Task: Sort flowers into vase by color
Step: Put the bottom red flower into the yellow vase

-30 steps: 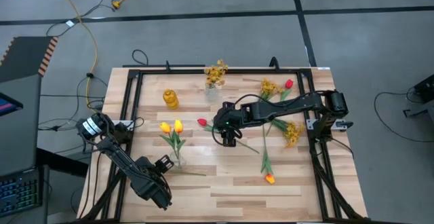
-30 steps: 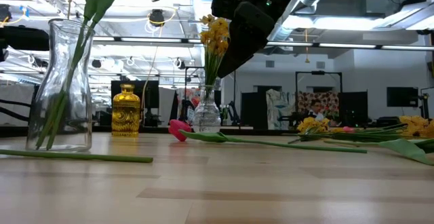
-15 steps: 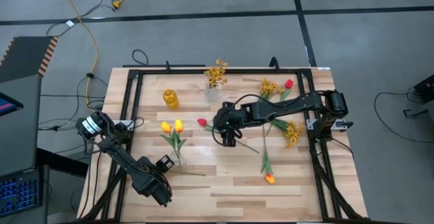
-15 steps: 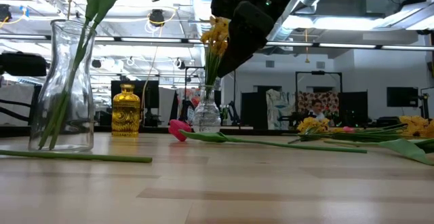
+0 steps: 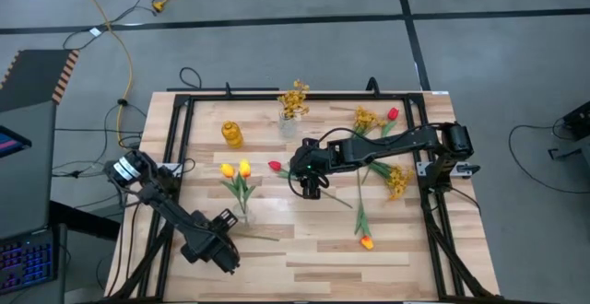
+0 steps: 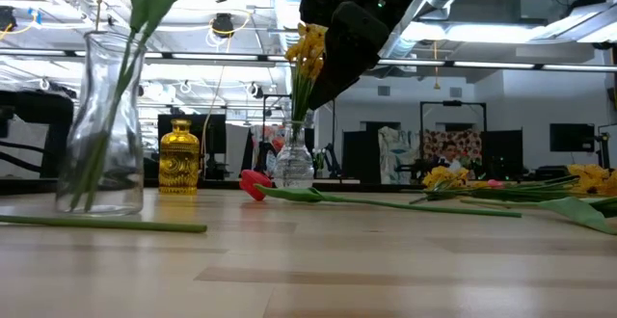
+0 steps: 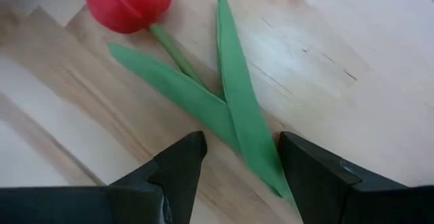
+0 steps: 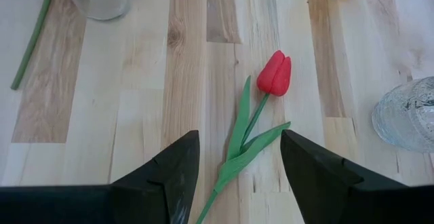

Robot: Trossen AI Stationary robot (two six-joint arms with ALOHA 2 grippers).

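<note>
A red tulip lies flat on the table's middle, its stem running toward the right. It also shows in the right wrist view. My right gripper hangs open above its stem, well clear of the table in the low view. A clear glass vase holds two yellow tulips. My left gripper stands just left of this vase. The left wrist view shows its fingers open over a red tulip bloom and leaves. My left gripper stands close beside the glass vase. I cannot tell whether it touches the vase.
A gold vase and a clear vase of mustard blossoms stand at the back. A loose green stem lies by the glass vase. Mustard sprays, a red tulip and an orange tulip lie at the right.
My left arm has moved a little toward the table's right edge. The glass vase with the yellow tulips has slid a little to the right with it, staying upright. My right gripper has kept still.
</note>
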